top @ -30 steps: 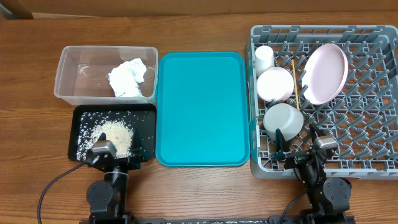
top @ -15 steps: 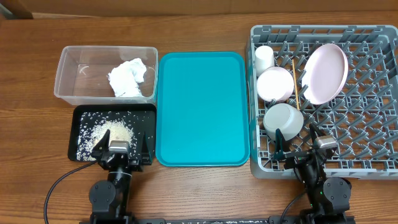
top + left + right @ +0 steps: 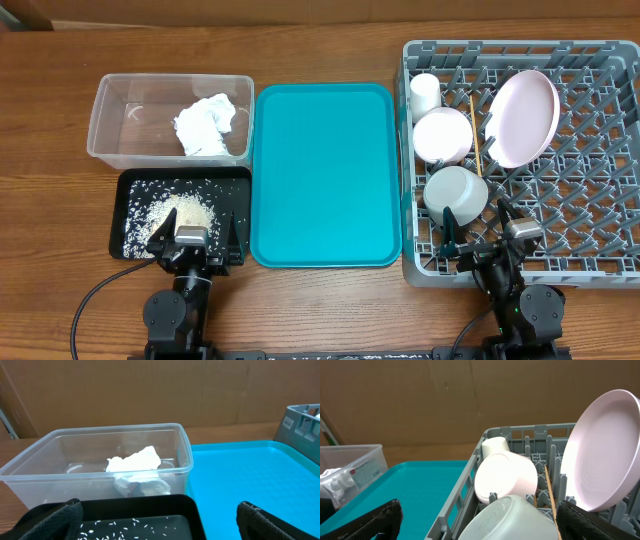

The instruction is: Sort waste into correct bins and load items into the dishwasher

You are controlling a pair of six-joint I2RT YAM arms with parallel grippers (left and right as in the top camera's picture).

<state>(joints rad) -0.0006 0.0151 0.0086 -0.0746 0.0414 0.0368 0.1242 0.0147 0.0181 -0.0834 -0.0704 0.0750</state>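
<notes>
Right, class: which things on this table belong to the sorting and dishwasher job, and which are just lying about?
Job:
tissue
rice
clear tub
black tray
plate
pink bowl
grey bowl
cup
chopstick
rack

Lying about:
teal tray

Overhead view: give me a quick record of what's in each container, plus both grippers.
clear tub: crumpled tissue
black tray: loose rice
teal tray: between the bins and the rack
dish rack: plate, pink bowl, grey bowl, cup, chopstick
left gripper: open, over the black tray's near edge
right gripper: open, at the rack's near edge
</notes>
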